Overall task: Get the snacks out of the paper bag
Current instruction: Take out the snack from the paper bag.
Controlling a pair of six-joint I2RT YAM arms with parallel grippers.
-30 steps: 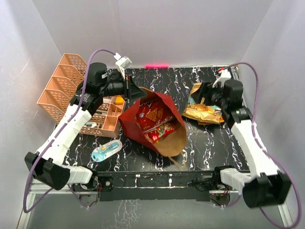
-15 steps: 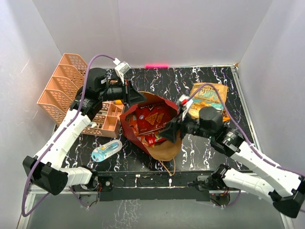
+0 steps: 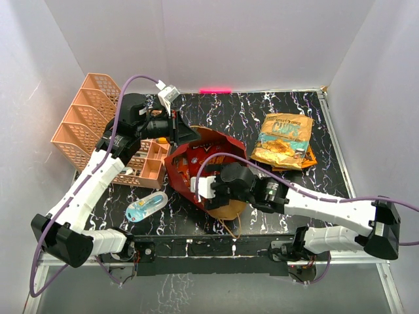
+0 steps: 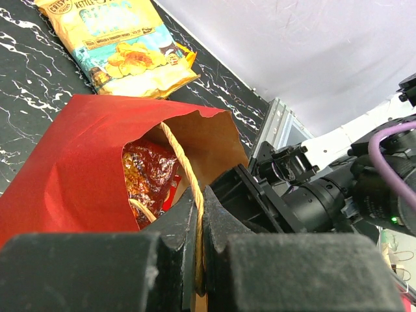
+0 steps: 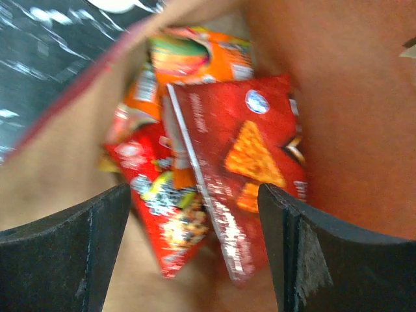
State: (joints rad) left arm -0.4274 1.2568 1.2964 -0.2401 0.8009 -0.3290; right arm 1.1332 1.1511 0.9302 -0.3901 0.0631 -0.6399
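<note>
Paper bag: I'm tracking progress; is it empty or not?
Not empty. Inside the paper bag lie a red Doritos bag and smaller packets; a kettle chips bag lies outside.

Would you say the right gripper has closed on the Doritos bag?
No, the right gripper is open, its fingers spread apart before the Doritos bag lying in the paper bag.

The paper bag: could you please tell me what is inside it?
Inside the paper bag lie a red Doritos bag, an orange packet and a red candy pack. Anything beneath them is covered, so I cannot tell.
</note>
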